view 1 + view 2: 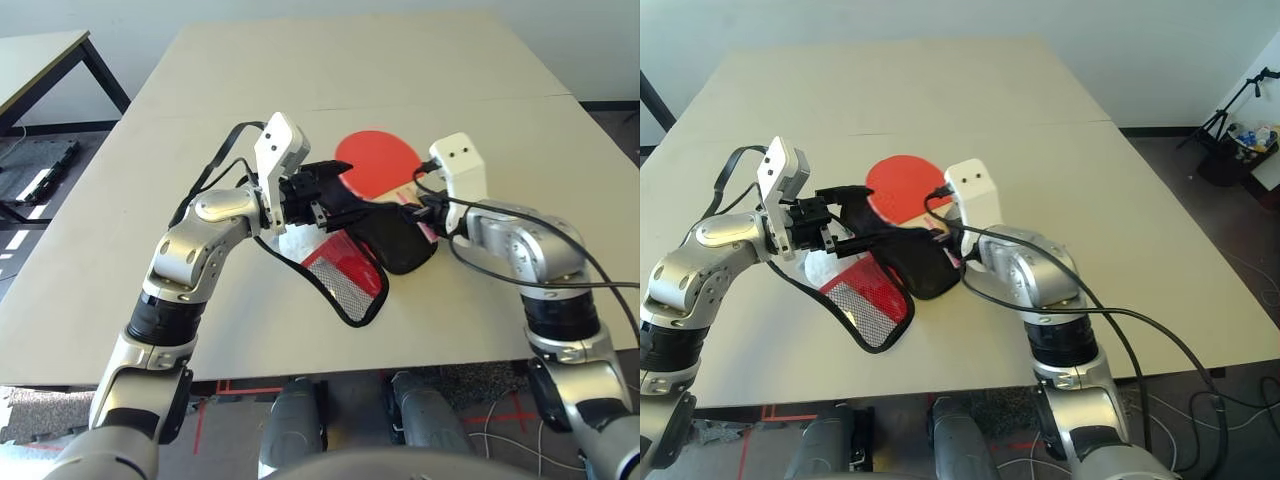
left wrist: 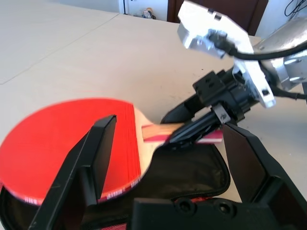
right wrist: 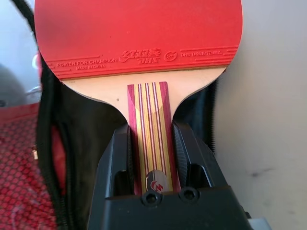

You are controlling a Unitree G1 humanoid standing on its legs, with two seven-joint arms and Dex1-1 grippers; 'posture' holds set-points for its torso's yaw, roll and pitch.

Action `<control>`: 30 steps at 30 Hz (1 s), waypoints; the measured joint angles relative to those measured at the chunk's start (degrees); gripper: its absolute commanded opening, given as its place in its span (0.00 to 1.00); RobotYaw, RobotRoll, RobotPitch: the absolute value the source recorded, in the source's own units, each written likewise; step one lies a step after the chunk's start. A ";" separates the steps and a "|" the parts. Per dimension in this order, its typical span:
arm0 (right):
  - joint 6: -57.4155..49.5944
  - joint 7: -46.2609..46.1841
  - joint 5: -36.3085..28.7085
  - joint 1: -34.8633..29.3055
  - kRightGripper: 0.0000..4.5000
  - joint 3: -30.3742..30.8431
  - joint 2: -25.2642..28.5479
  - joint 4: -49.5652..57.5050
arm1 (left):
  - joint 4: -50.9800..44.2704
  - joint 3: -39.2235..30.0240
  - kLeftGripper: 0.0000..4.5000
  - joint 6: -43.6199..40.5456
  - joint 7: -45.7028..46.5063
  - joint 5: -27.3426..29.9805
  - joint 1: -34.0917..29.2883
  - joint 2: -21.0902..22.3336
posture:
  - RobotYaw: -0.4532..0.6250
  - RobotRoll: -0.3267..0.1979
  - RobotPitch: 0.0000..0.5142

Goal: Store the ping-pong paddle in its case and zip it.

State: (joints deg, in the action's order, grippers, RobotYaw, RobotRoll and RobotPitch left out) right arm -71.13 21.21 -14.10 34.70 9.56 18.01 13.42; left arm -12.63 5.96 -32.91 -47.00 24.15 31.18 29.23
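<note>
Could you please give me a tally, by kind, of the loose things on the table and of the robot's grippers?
Ping-pong paddle: 1, its handle held in the right gripper
Case: 1, lying open, with the open left gripper at it
White wad: 1, inside the case
Grippers: 2
Total: 5
</note>
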 measured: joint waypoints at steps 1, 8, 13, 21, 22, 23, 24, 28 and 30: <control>0.00 0.08 0.01 0.00 0.26 0.13 -0.09 -0.58 | -0.02 0.00 1.00 -0.08 0.16 0.00 0.00 0.00 | 0.43 0.62 0.23; 1.75 0.56 0.65 0.09 0.26 0.63 -0.10 -4.80 | -0.80 0.00 1.00 -0.78 0.64 0.02 -0.01 0.05 | 0.43 0.62 0.23; 4.97 2.16 1.12 0.44 0.26 1.93 0.70 -7.11 | -0.91 0.00 1.00 -1.01 0.63 0.02 -0.08 0.23 | 0.43 0.62 0.23; 7.70 4.22 1.32 0.45 0.34 2.94 0.73 -9.76 | -0.98 0.00 1.00 -1.07 0.80 0.02 -0.21 0.23 | 0.44 0.62 0.23; 7.70 4.19 1.32 0.46 0.42 2.88 0.64 -9.88 | -1.04 -0.02 1.00 -1.20 0.94 0.09 -0.21 0.16 | 0.44 0.62 0.23; 7.72 4.15 1.30 0.60 0.48 2.76 0.50 -9.88 | -1.19 -0.06 1.00 -1.43 1.08 0.20 -0.20 -0.02 | 0.44 0.62 0.23; 7.74 4.08 1.29 0.89 0.55 2.50 0.40 -9.89 | -1.47 -0.10 1.00 -1.74 1.36 0.37 -0.20 -0.22 | 0.44 0.62 0.23; 9.23 4.86 0.86 1.21 0.82 0.38 1.34 -9.45 | -2.70 -0.64 1.00 -2.61 1.57 0.95 0.05 -0.03 | 0.44 0.62 0.23; 9.12 6.68 -0.55 0.75 0.96 -0.90 2.87 -8.47 | -3.23 -1.22 1.00 -3.14 1.55 1.30 0.54 0.99 | 0.45 0.62 0.23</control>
State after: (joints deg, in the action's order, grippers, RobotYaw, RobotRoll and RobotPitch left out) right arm -62.02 27.89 -14.65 35.45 8.67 20.87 4.96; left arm -15.86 4.74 -36.05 -45.45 25.45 31.72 30.21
